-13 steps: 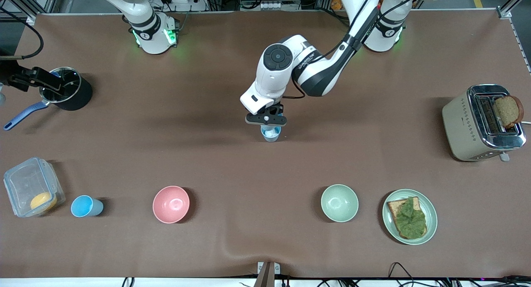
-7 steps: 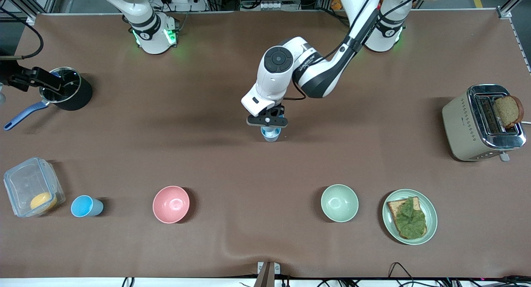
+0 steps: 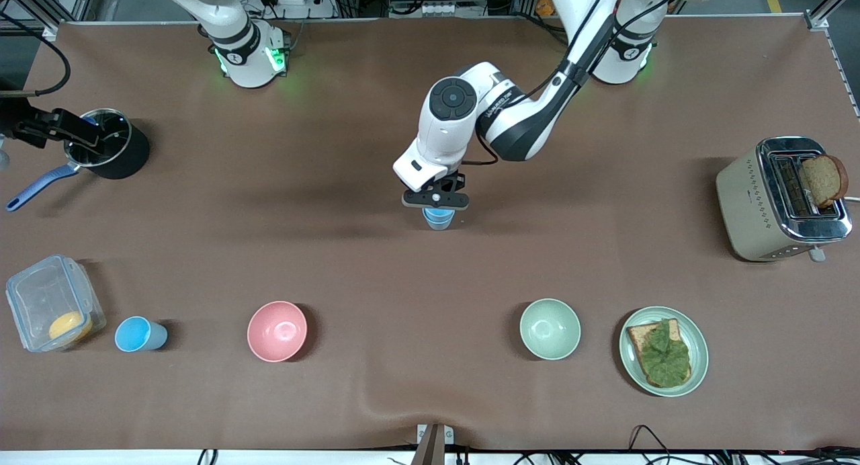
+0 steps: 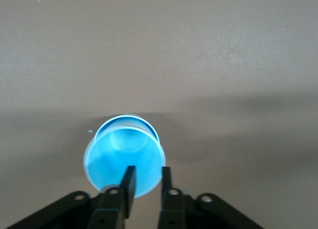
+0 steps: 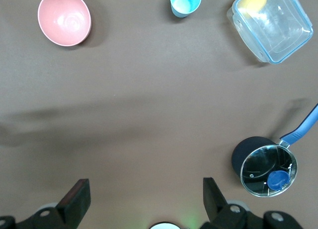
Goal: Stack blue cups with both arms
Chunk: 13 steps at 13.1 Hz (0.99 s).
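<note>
We judge these blue cups light, stiff and slick, best pinched across the rim: the left gripper (image 3: pixel 437 199) has its jaws slightly apart at the rim of the upper of two nested cups mid-frame, the third cup (image 3: pixel 139 334) stands low in the frame, and the right gripper (image 5: pixel 144 185) waits near the pot (image 3: pixel 111 149) with its jaws wide apart.

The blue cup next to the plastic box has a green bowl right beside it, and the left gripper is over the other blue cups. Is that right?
Not quite. In the front view the bowl beside that blue cup is the pink bowl; the green bowl sits nearer the left arm's end. The left gripper is over the other blue cups.
</note>
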{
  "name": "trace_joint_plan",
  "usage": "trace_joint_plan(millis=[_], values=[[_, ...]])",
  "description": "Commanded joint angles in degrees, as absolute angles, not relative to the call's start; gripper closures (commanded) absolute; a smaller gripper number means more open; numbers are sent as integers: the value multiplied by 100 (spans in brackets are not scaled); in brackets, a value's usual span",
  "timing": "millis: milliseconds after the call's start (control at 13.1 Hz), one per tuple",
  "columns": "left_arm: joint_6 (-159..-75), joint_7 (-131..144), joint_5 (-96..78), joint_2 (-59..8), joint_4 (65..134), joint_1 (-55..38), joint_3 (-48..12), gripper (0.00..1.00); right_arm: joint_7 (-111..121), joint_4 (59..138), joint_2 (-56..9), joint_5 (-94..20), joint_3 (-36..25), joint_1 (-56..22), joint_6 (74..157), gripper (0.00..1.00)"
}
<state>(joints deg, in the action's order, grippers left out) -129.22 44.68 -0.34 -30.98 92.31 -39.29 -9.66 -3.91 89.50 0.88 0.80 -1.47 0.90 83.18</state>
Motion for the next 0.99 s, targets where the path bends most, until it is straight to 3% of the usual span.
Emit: trace_joint_plan(millis=[0,76,457,762,914], values=[[-12920,4570,167,-2858,9228,-3903,-696,18,-387,8868,44,141,-62,229,8244,0],[-12903,4553,176,-2648,9385,-3754,-668,0,-387,8877,44,141,-62,220,8244,0],[-12649,3801,167,-980,10439,-2228,-677,0,-387,8868,44,141,-62,202,8209,0],[-10903,1727,106,235,10687,-795,-677,0,-378,8868,44,141,-62,193,8174,0],[-10496,786,105,543,10687,-257,-537,0,-378,8868,44,141,-62,193,8165,0]])
